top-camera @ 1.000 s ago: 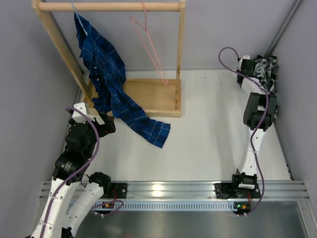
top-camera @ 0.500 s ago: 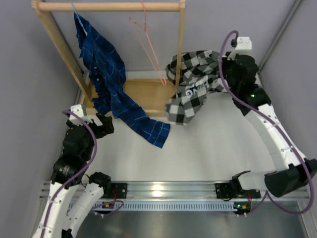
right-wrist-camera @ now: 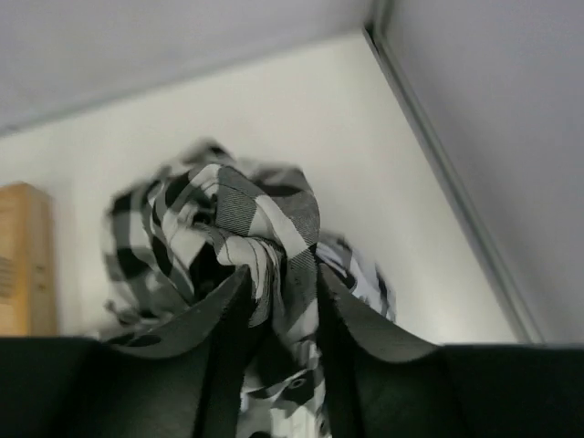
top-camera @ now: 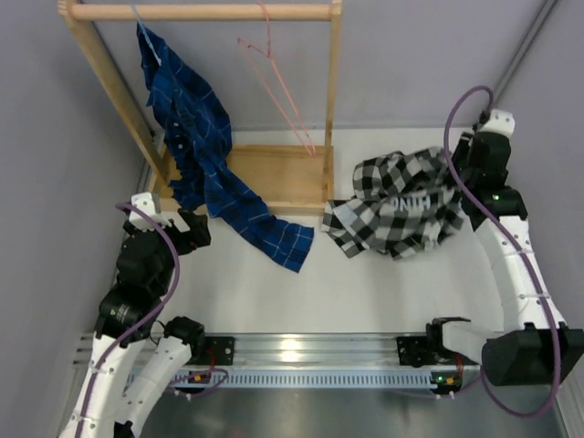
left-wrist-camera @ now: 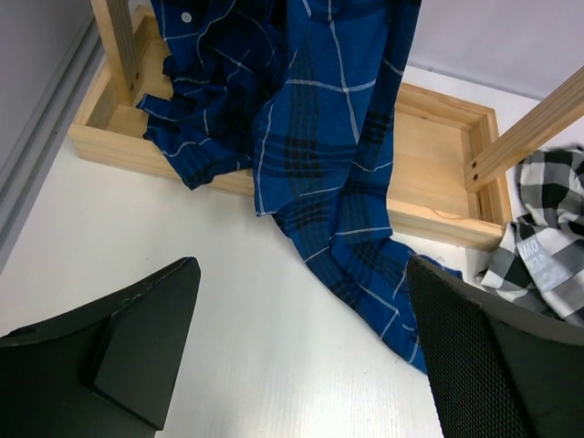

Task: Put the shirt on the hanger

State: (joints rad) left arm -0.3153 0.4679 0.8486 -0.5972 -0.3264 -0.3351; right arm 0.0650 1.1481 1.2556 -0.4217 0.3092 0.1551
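checked shirt (top-camera: 401,205) lies bunched, pinched in the right hand (right-wrist-camera: 281,278).

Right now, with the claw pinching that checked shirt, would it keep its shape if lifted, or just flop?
Probably flop: the shirt lies in crumpled folds and bunches where the right gripper pinches it. Likely light, since one small pinch holds a wad of it. Pushed, it would probably wrinkle rather than slide whole.
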